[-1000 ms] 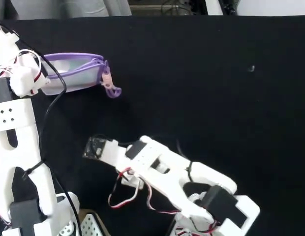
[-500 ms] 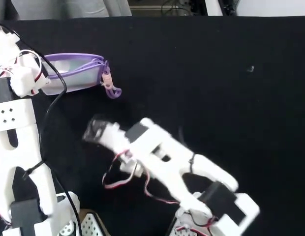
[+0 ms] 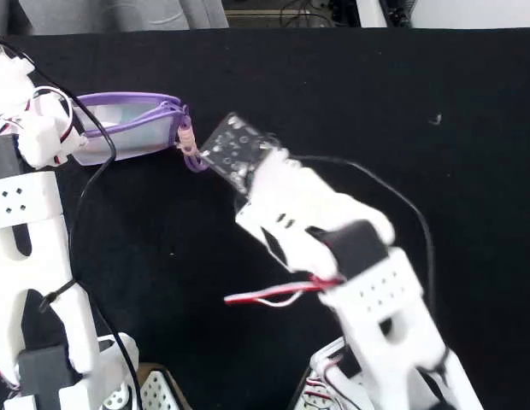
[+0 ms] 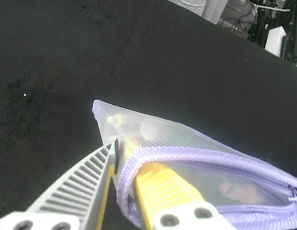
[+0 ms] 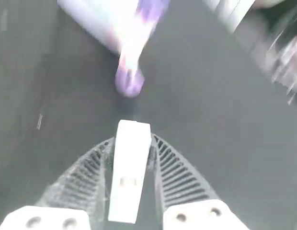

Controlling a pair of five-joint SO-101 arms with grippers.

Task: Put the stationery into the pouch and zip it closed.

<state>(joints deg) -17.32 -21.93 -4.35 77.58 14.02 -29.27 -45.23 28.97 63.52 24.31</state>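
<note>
High cam: fixed, off the arms, well above. It looks steeply down over the whole black surface (image 3: 470,128), w/ arm bases at the near edge and the room at the far edge. Widest, farthest view.

L wrist cam: on the left arm, looks out along the left claw (image 4: 127,158), v. close to the pouch (image 4: 196,148), surface slanting off behind.

R wrist cam: looks down along the right claw (image 5: 132,140) and the white block (image 5: 129,177) it grips, well above the surface.

Shared: pouch in all 3; its purple pull (image 5: 128,81) in high + R wrist.

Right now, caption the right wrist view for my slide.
Right gripper, shut on a white block, facing the purple zip pull of the pouch, black table below.
</note>
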